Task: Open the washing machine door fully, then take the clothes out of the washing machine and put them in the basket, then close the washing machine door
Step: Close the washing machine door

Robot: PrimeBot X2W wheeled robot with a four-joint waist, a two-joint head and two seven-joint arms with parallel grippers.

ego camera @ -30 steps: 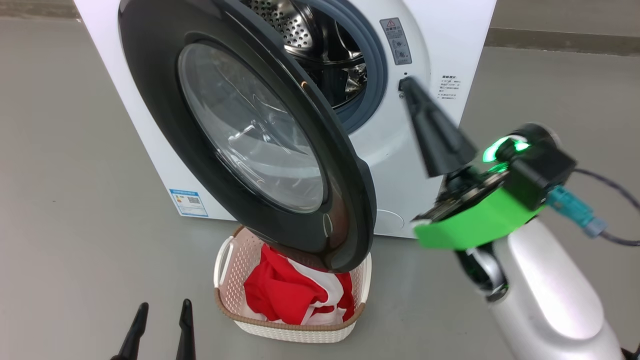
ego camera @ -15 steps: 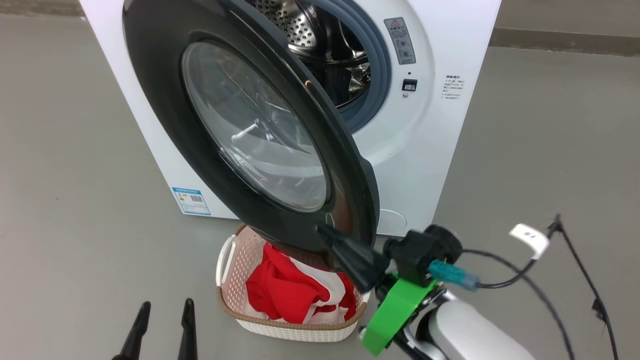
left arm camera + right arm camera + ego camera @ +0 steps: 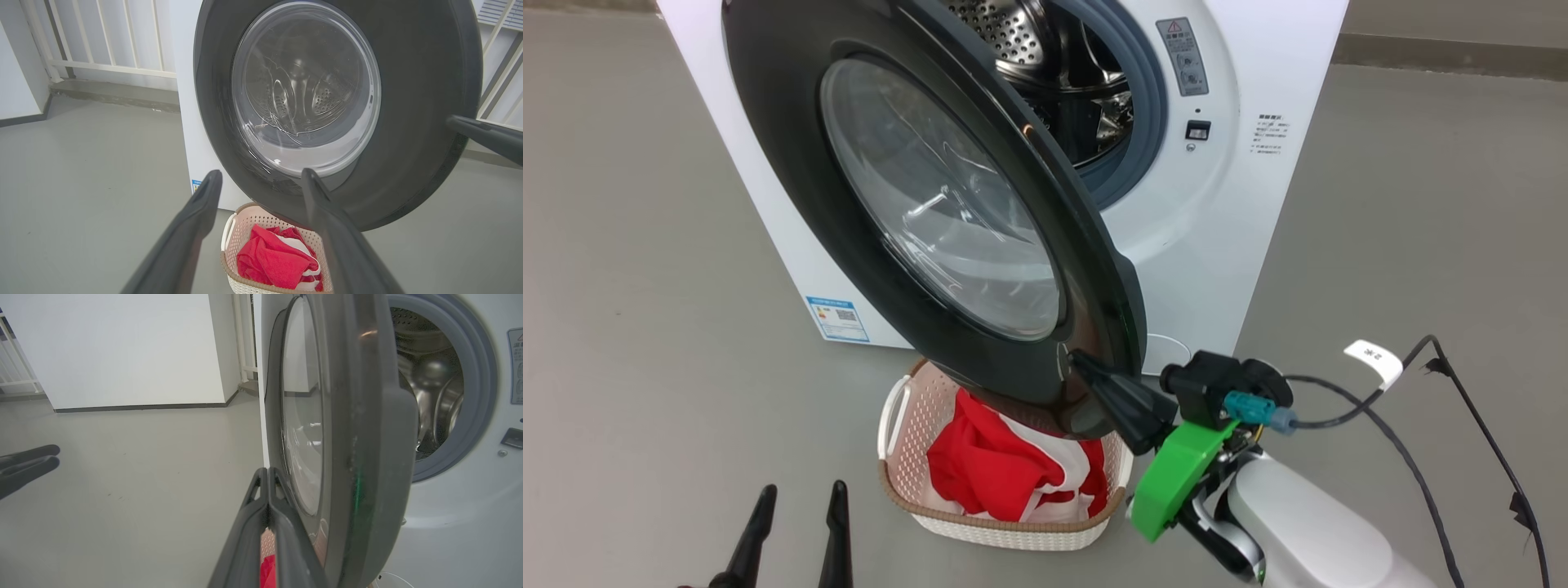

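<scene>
you have one washing machine, one washing machine door, one basket and two grippers in front of you. the clothes are a single red-and-white heap inside the basket, and you can't count the separate garments. the door is round, so it has no real long axis, but in the head view it reads as an oval slanting from upper left to lower centre. it stands part open, hinged at the frame's left, with its outer face turned toward the lower left. the steel drum shows behind it at the top. the basket sits on the floor at lower centre, its far end under the door's lowest edge. your right gripper comes in from the lower right with its fingers pressed together on nothing. it points up-left, tip at the door's lower right edge on the outer side, and you can't tell whether it touches. your left gripper is at the lower left, fingers spread wide, pointing up the frame and holding nothing.
</scene>
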